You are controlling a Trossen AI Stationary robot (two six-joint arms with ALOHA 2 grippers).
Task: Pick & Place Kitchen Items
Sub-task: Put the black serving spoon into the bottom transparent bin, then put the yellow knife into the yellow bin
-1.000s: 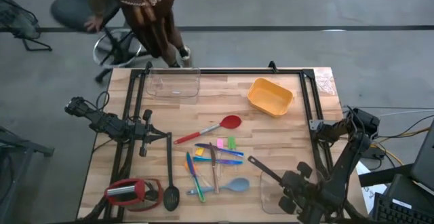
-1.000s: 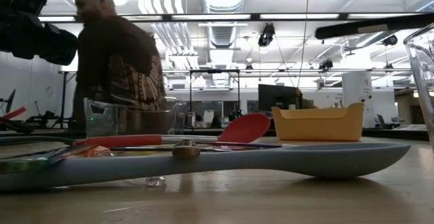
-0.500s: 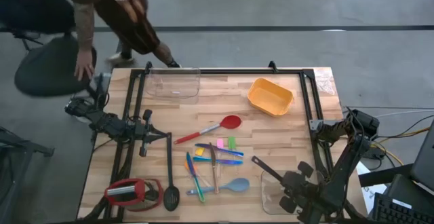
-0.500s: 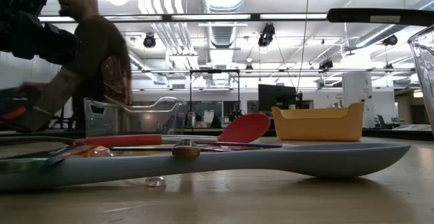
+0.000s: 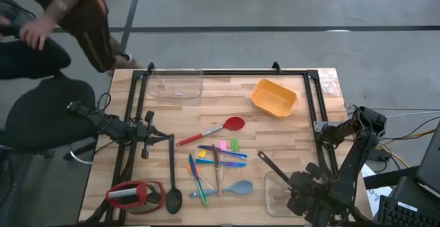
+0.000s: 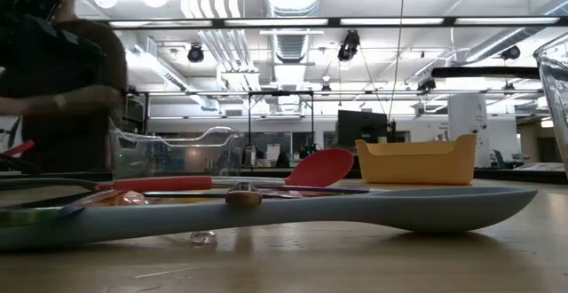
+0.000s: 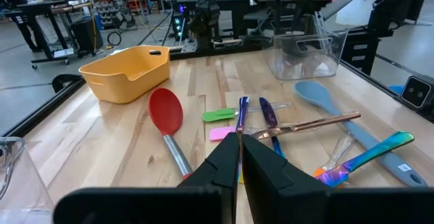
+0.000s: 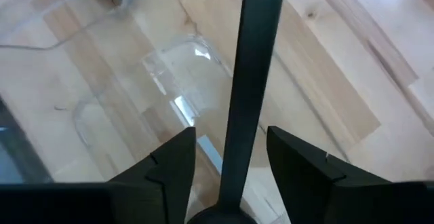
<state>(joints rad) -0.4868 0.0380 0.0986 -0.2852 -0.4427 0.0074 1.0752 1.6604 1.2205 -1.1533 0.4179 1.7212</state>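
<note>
Right gripper point(image 8: 227, 159) over clear tub point(image 5: 280, 194), fingers parted, black spoon point(image 8: 249, 81) handle loose between them, not clamped. Spoon long, stiff, light, likely slick; grip mid-handle. Left gripper point(image 7: 239, 157) shut, empty, left of utensil pile.

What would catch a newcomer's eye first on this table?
Probably the bright heap of utensils mid-table, with the red-headed spatula at its far edge and the grey-blue spoon nearest the front. Next, the right gripper over a clear tub, a long black spoon between its open fingers.

Blk jointed arms, blk blocky fingers point(image 8: 169, 166), trailing cables.
</note>
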